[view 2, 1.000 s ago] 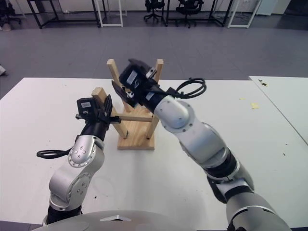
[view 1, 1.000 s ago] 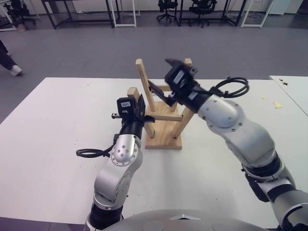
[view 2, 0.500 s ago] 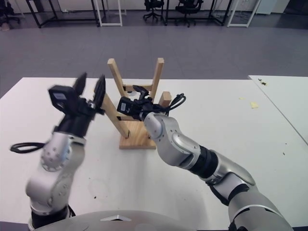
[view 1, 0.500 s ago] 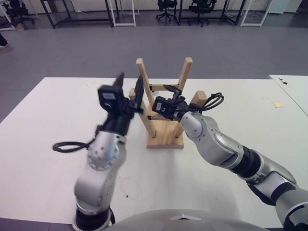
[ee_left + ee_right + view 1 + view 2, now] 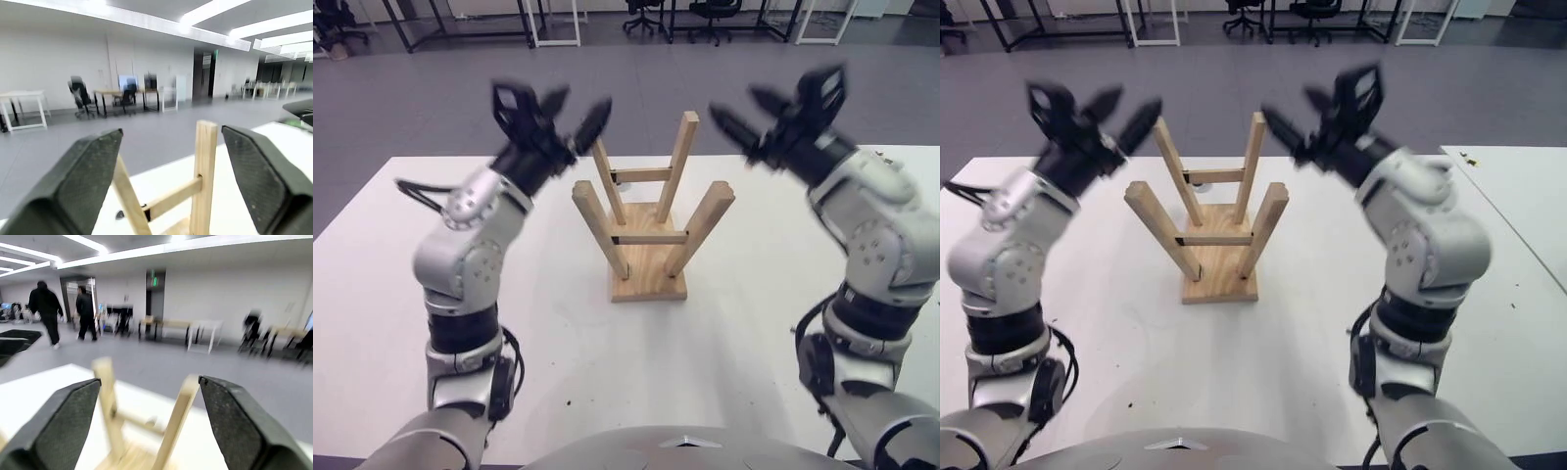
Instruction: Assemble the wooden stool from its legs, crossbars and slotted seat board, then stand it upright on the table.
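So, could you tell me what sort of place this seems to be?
Most likely an open-plan office or lab workspace: swivel chairs and desks stand on a bare grey floor, with long ceiling lights overhead.

I lift left pincer (image 5: 574, 106) and right pincer (image 5: 751, 112) off the stool (image 5: 648, 221), both now high, wide apart, open.

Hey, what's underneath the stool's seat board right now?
Just the white table; the seat board lies flat on it, legs pointing up. Its downward face is covered, so cannot be seen.
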Motion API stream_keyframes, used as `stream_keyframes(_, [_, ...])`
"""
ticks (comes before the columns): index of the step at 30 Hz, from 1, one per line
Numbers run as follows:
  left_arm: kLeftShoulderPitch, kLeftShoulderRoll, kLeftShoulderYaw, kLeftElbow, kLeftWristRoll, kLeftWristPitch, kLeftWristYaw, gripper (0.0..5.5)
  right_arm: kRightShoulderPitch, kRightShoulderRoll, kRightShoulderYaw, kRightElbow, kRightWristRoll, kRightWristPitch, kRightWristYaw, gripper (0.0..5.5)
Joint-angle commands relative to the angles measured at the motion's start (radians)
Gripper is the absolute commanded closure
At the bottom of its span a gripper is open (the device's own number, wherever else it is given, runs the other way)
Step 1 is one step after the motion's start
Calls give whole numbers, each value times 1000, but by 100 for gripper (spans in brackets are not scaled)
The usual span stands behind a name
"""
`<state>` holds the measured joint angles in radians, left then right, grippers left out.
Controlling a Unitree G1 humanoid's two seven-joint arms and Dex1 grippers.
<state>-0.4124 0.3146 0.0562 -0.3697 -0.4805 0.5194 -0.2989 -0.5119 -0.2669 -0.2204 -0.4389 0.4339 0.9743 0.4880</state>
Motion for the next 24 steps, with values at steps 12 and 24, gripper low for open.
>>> stream_keyframes(12, [-190, 125, 64, 87, 64, -79, -46, 175, -119, -98, -74, 180, 70, -115, -66, 177])
stream_keyframes(24, [325, 303, 321, 288, 221, -168, -90, 175, 103, -179, 503, -203, -96, -403, 208, 177])
